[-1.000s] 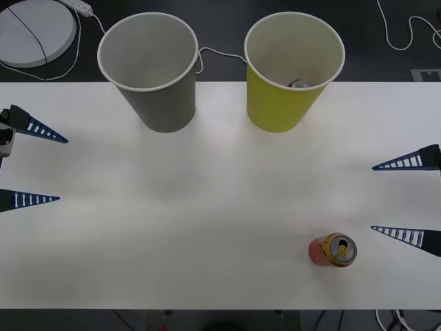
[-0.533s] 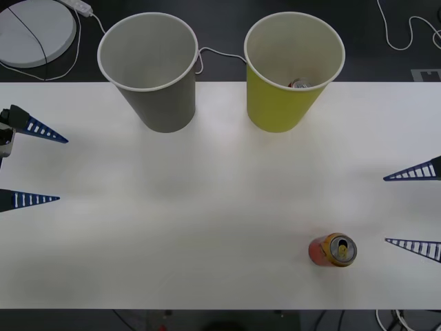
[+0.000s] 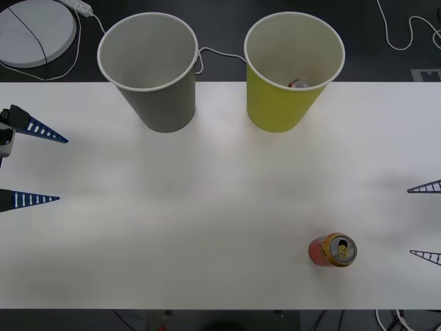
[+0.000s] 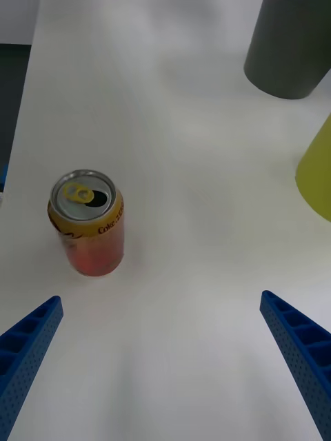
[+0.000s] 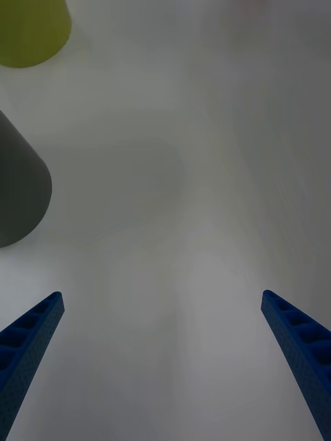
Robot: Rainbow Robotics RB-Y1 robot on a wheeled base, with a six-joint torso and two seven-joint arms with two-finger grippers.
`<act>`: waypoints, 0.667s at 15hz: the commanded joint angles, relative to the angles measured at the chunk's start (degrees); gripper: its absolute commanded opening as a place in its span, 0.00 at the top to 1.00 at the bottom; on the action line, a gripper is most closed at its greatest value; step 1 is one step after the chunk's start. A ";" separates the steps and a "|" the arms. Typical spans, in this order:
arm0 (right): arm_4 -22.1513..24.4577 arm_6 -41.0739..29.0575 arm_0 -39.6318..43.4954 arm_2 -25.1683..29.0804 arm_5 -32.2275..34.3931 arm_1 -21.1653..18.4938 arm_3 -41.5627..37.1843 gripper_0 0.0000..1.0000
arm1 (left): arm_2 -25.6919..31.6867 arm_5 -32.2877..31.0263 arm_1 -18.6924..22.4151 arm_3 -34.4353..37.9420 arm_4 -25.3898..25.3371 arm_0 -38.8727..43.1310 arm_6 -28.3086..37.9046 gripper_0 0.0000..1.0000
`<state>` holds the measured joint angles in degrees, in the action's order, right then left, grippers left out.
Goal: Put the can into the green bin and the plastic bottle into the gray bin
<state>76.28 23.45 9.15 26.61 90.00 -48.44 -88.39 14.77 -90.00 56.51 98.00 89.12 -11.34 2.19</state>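
The red-orange can (image 3: 333, 250) with its gold top stands upright near the table's front right; it also shows in the right wrist view (image 4: 87, 224). My right gripper (image 3: 411, 221) is open at the table's right edge, a little to the right of the can and apart from it (image 4: 160, 298). The green bin (image 3: 293, 69) and the gray bin (image 3: 148, 69) stand side by side at the back. My left gripper (image 3: 62, 170) waits open at the left edge (image 5: 161, 294). The plastic bottle is out of view.
A silver-topped can (image 3: 300, 84) lies inside the green bin. Behind the white table (image 3: 207, 207), a round white disc (image 3: 31, 27) and cables (image 3: 403, 34) lie on the dark floor. The gray bin (image 4: 289, 48) and green bin (image 4: 317, 172) show beyond the can.
My right gripper has drawn back to the right, away from the can, still open. The can, both bins and the left arm have not moved.
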 commanded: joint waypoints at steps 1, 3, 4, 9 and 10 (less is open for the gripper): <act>-0.87 6.16 -0.01 -1.65 0.00 -1.04 4.98 0.00 | 0.00 0.00 0.00 0.00 0.00 0.00 0.00 0.00; -1.14 11.00 -0.01 -2.71 0.00 -1.39 8.05 0.00 | 0.00 0.00 0.00 0.00 0.00 0.00 0.00 0.00; -1.14 12.93 -0.10 -2.88 0.00 -1.39 9.02 0.00 | 0.00 0.00 0.00 0.00 0.00 0.00 0.00 0.00; -4.12 20.58 -3.26 -7.98 0.00 -1.39 20.18 0.00 | 0.00 0.00 0.00 0.00 0.00 0.00 0.00 0.00; -4.83 21.37 -3.97 -9.12 0.00 -1.39 22.29 0.00 | 0.00 0.00 0.00 0.00 0.00 0.00 0.00 0.00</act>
<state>72.05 44.14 5.78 18.43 90.00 -49.82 -67.84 14.77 -90.00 56.51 98.00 89.12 -11.34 2.19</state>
